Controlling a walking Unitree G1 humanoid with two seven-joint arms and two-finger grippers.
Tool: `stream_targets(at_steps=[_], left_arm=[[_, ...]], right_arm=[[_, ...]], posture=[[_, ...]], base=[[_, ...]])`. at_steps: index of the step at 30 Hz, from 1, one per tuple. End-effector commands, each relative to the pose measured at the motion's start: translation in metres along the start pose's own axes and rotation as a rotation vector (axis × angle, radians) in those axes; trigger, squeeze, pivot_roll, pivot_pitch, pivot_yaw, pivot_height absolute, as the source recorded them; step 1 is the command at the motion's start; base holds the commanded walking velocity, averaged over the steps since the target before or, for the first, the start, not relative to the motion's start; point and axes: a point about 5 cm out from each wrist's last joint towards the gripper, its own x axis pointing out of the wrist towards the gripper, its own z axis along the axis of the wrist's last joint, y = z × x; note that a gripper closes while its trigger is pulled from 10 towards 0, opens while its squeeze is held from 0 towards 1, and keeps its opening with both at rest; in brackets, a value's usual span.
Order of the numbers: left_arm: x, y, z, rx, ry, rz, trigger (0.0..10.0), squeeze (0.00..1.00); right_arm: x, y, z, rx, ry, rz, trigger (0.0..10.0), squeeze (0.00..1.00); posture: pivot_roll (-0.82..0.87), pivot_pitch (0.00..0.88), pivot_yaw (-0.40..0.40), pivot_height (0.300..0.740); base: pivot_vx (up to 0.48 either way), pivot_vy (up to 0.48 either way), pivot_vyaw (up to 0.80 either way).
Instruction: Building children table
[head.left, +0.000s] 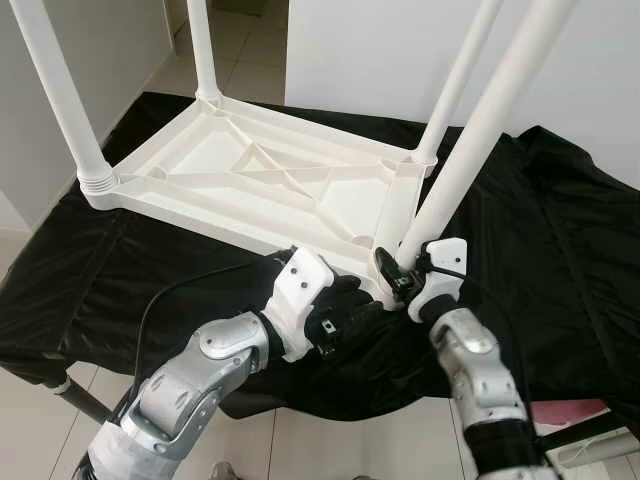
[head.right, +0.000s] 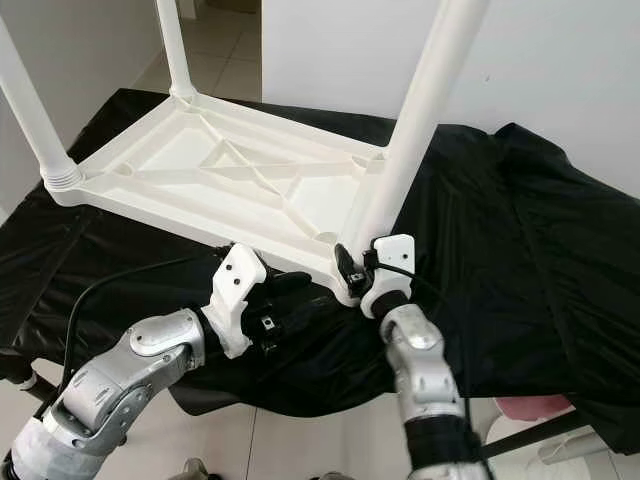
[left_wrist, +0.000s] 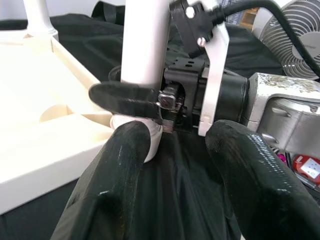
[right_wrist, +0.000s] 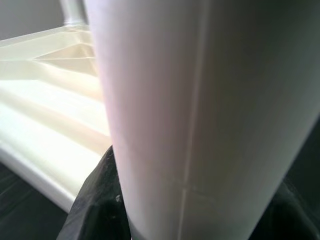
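**Q:** White walls and pale floor tiles form the background; what occupies the foreground?

**A:** A black cloth (head.left: 560, 230) covers the table, with its near edge hanging over the tiled floor (head.left: 330, 440). On the cloth lies the white plastic children's tabletop (head.left: 250, 175), upside down, ribbed underside facing up. Four white legs rise from its corners: the far-left leg (head.left: 200, 45), the near-left leg (head.left: 60, 95) with a ridged collar at its base, the far-right leg (head.left: 460, 80) and the near-right leg (head.left: 490, 115).

**Q:** Where is the right claw (head.left: 398, 272)?

**A:** At the near-right corner of the tabletop. Its black fingers (left_wrist: 125, 97) are closed around the base of the near-right leg, just above the socket; the right wrist view shows the leg's white tube pressed between dark pads.

**Q:** And the left claw (head.left: 345, 305)?

**A:** It sits just left of the right claw, at the near edge of the tabletop, pointing toward that same corner. In the left wrist view its two fingers (left_wrist: 117, 175) stand wide apart, holding nothing, with the leg base and the right claw beyond them.

**Q:** What else appears?

**A:** A fan (left_wrist: 292, 32) stands to the right in the left wrist view, and a black cable (head.left: 170, 295) loops above the left arm.
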Motion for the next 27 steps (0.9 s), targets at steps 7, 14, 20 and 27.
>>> stream_targets(at_steps=[7, 14, 20, 27], left_arm=[[-0.001, -0.005, 0.001, -0.014, -0.005, -0.042, 10.0, 0.0], [-0.001, -0.005, 0.001, -0.023, -0.007, -0.037, 10.0, 0.0], [-0.001, -0.005, 0.0, -0.023, -0.008, -0.027, 10.0, 0.0], [0.0, -0.006, 0.0, -0.024, -0.011, -0.024, 10.0, 0.0]], right_arm=[[-0.014, 0.013, -0.019, 0.038, 0.136, -0.184, 10.0, 0.0], [-0.016, 0.012, -0.016, 0.038, 0.136, -0.198, 10.0, 0.0], [-0.019, 0.013, -0.011, 0.061, 0.104, -0.204, 10.0, 1.0], [-0.018, 0.013, -0.002, 0.069, 0.054, -0.106, 10.0, 1.0]], posture=[[0.02, 0.06, -0.081, 0.74], [0.02, 0.062, -0.085, 0.74], [0.02, 0.057, -0.086, 0.74], [0.02, 0.049, -0.089, 0.74]], base=[[0.0, 0.0, 0.0], [0.0, 0.0, 0.0], [0.0, 0.0, 0.0], [0.0, 0.0, 0.0]])
